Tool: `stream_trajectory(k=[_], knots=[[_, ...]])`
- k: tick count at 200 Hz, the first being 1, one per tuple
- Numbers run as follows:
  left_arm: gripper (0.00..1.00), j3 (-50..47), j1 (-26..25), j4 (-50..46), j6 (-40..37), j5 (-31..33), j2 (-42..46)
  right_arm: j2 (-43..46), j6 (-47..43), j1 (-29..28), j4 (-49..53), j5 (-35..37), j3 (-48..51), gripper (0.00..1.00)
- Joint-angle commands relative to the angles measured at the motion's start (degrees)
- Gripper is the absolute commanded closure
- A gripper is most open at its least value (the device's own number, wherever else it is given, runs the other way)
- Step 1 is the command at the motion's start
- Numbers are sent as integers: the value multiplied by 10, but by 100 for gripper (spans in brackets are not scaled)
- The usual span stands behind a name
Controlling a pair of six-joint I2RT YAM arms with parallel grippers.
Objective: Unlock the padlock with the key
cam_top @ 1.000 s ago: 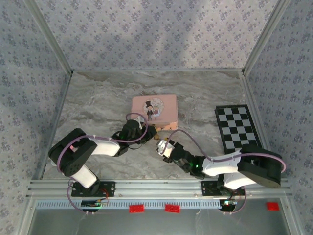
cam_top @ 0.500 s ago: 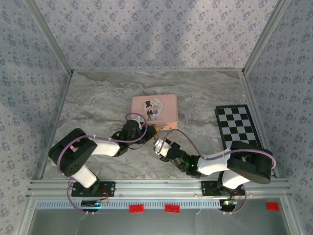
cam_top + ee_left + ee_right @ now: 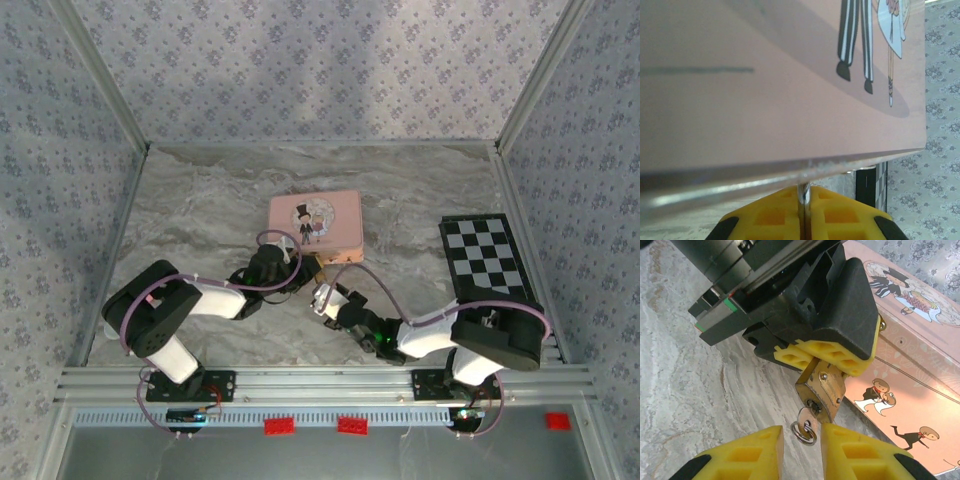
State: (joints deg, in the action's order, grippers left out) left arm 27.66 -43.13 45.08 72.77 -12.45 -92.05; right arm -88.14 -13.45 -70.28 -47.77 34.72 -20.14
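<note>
The small brass padlock point(image 3: 822, 390) hangs just above the marble table beside the pink box. My left gripper point(image 3: 826, 360) is shut on its top end, and the left wrist view shows a thin metal piece point(image 3: 804, 192) pinched between the yellow fingers point(image 3: 840, 215). The key point(image 3: 806, 419) sits in the keyhole at the padlock's lower end, with a small ring point(image 3: 804, 433) hanging from it. My right gripper point(image 3: 802, 440) is open, one yellow finger on each side of the key head, a narrow gap on both sides. From above, the two grippers point(image 3: 322, 296) meet at the padlock point(image 3: 320, 270).
The pink box point(image 3: 315, 222) with a cartoon couple lies right behind the padlock, its edge close over the left fingers point(image 3: 765, 75). A black-and-white checkered board point(image 3: 485, 262) lies at the right. The enclosure walls stand behind and to both sides.
My right arm has reached further left toward the padlock, and its jaws have narrowed around the key. The left arm and the padlock have stayed in place.
</note>
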Motion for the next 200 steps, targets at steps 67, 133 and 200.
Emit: stream_trajectory(k=[67, 133, 200], knots=[[100, -8, 6, 1, 56, -26, -14, -20, 9, -4, -29, 34, -23, 78], [100, -9, 6, 0, 57, -26, -9, -40, 15, -5, -31, 54, -32, 82], [100, -11, 5, 2, 58, -26, -8, -41, 35, -3, -6, 76, -48, 89]])
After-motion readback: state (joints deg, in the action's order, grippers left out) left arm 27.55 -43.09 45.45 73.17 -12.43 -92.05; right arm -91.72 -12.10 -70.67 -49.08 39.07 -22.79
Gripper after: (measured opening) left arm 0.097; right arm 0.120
